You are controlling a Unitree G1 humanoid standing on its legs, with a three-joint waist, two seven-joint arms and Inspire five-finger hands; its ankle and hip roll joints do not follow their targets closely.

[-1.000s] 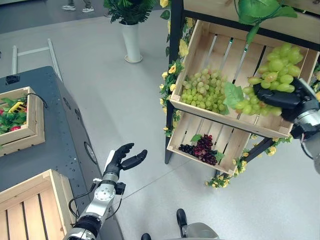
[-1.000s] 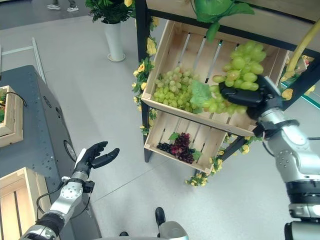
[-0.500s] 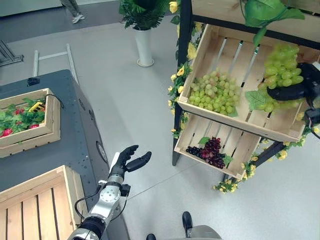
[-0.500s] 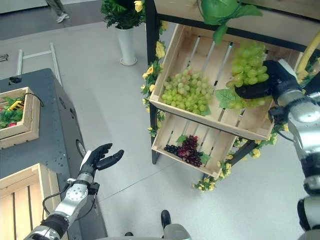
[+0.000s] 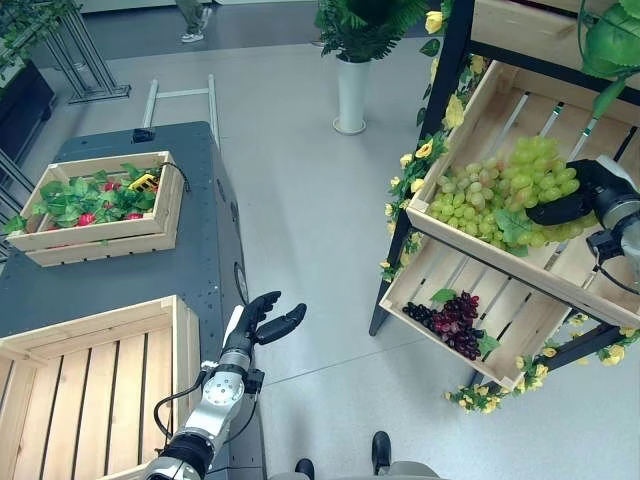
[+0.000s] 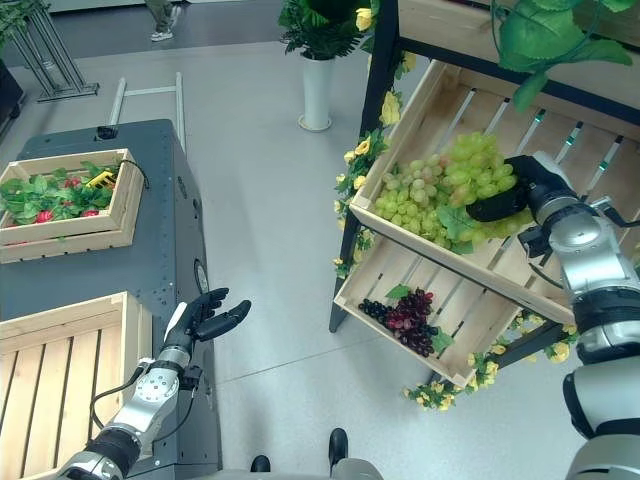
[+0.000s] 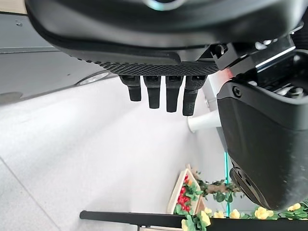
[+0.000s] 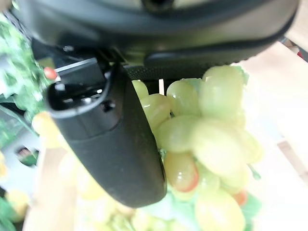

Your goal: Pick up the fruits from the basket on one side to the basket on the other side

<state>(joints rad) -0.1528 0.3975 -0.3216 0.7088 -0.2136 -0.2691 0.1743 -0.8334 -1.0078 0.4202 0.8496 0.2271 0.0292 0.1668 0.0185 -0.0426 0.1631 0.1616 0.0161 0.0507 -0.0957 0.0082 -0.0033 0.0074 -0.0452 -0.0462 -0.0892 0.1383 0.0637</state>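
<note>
The right hand [image 6: 505, 200] is curled around a bunch of green grapes [image 6: 478, 170], holding it above the upper crate [image 5: 560, 275] of the shelf, just beside a second bunch of green grapes [image 5: 465, 200] lying in that crate. Dark grapes [image 5: 450, 320] lie in the lower crate [image 5: 510, 315]. The left hand [image 5: 262, 320] hangs relaxed and empty beside the dark worktop [image 5: 200, 250], which carries an empty wooden crate [image 5: 110, 345] and a crate of leaves and red fruit [image 5: 100, 235].

place: shop-style display hall | cues: flower-trimmed rack of fruit crates [image 5: 520, 270]; potted plant [image 5: 352, 60]; grey floor [image 5: 300, 180]
</note>
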